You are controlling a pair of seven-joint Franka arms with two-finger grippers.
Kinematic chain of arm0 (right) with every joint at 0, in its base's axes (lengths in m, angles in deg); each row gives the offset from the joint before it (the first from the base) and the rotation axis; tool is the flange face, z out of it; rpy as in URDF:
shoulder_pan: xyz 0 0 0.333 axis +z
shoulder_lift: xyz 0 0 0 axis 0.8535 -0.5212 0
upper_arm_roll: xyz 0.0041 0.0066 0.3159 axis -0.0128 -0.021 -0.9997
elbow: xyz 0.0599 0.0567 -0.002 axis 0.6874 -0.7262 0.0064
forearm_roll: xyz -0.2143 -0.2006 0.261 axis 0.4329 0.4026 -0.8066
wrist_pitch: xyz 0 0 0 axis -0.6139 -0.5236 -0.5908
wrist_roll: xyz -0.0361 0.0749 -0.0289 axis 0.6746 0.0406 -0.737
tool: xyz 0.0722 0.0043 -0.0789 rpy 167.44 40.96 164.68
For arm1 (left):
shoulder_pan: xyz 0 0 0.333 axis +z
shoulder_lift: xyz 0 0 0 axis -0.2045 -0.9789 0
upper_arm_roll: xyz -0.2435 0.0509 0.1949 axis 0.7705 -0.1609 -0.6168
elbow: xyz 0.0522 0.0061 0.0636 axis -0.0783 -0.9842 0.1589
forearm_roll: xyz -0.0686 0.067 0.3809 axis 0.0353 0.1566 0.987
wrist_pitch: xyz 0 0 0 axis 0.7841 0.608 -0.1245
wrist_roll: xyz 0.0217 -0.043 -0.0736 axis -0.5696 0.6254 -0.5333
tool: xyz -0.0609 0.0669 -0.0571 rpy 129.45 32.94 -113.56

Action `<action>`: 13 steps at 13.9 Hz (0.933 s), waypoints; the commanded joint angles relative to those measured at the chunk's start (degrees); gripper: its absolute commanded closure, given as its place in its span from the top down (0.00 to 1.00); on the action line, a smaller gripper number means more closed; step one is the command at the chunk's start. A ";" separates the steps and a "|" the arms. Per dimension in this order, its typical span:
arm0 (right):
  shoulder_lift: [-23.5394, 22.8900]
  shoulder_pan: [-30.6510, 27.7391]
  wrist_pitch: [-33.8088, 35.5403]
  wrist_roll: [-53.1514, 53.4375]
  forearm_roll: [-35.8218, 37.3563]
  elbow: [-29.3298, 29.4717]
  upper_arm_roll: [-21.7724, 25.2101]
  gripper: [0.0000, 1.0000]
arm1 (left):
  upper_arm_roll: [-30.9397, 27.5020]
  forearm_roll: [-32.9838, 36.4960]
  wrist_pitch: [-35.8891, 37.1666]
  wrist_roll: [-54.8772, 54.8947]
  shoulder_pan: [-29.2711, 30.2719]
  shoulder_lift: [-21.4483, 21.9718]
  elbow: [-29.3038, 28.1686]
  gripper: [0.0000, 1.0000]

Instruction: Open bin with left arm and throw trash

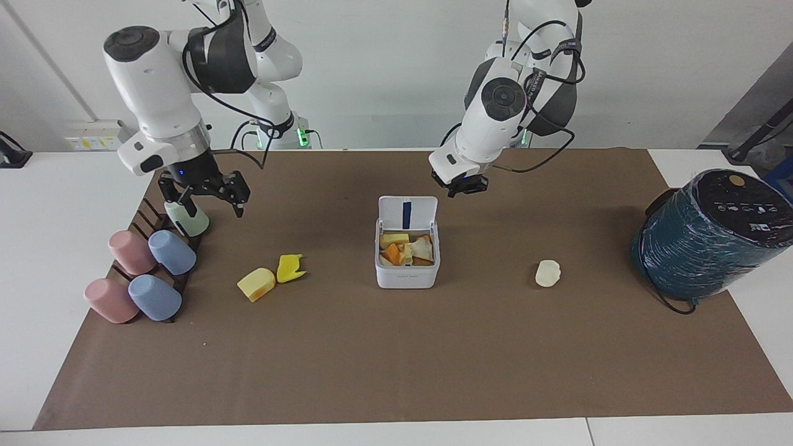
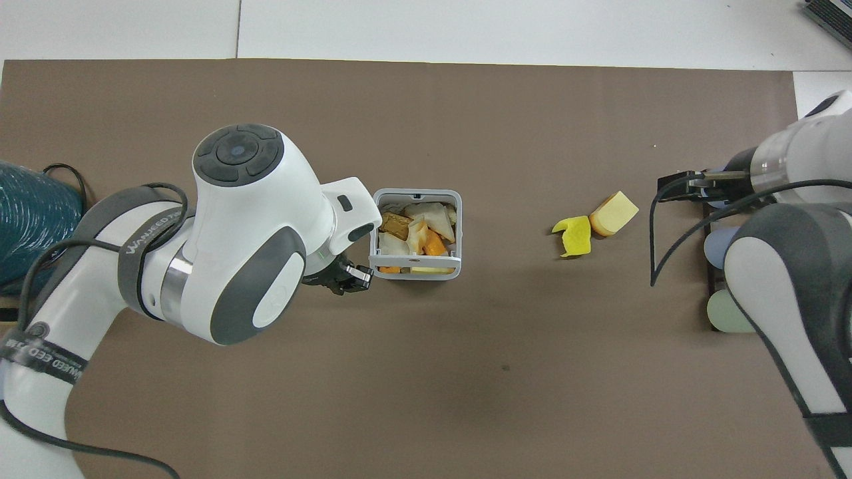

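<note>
Bin open mid-bench, three scraps waiting to go in.

The bin (image 1: 407, 260) stands lid-up, already holding scraps. The wedge (image 1: 256, 284) and yellow scrap (image 1: 289, 267) touch each other toward the right arm's end; the lump (image 1: 548, 273) lies toward the left arm's. All look light and squashy, so I'd pinch across their middles. Left gripper (image 1: 463, 186), jaws shut and empty, hangs beside the lid; right gripper (image 1: 204, 197), jaws open, hovers over the cups (image 1: 148, 266), which leave its path to the scraps clear. The cylinder (image 1: 712, 232) stands clear.
</note>
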 commanded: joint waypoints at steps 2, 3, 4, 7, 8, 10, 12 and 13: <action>-7.79 0.12 -8.88 4.95 -0.91 -0.57 -0.04 1.00 | -0.01 4.07 -12.00 4.76 4.29 3.02 -8.30 0.18; -8.34 -0.06 -11.69 5.06 -0.91 -2.32 -0.04 1.00 | -0.01 4.43 -15.35 5.55 5.17 3.29 -10.15 0.31; -8.87 -0.15 -14.33 5.32 -0.91 -3.64 -0.04 1.00 | -0.01 4.52 -18.00 5.82 5.96 3.56 -11.56 0.82; -11.68 0.03 -20.23 8.38 -0.91 -7.15 -0.04 1.00 | 0.08 7.33 -24.85 11.60 8.69 2.69 -13.85 1.00; -12.38 0.03 -22.42 8.92 -1.00 -8.56 -0.04 1.00 | 0.08 7.34 -27.57 12.58 10.09 1.72 -14.38 1.00; -14.05 -0.76 -26.99 9.01 -1.08 -10.67 -0.04 1.00 | 0.08 7.43 -31.01 12.86 11.24 -0.39 -14.48 1.00; -15.46 -0.76 -27.89 10.93 -1.26 -11.47 -0.04 1.00 | 0.08 7.69 -33.92 14.77 13.51 -2.06 -14.48 1.00; -15.46 -0.67 -28.07 11.38 -1.17 -12.08 -0.04 1.00 | 0.08 8.21 -35.06 16.96 14.22 -2.68 -14.48 1.00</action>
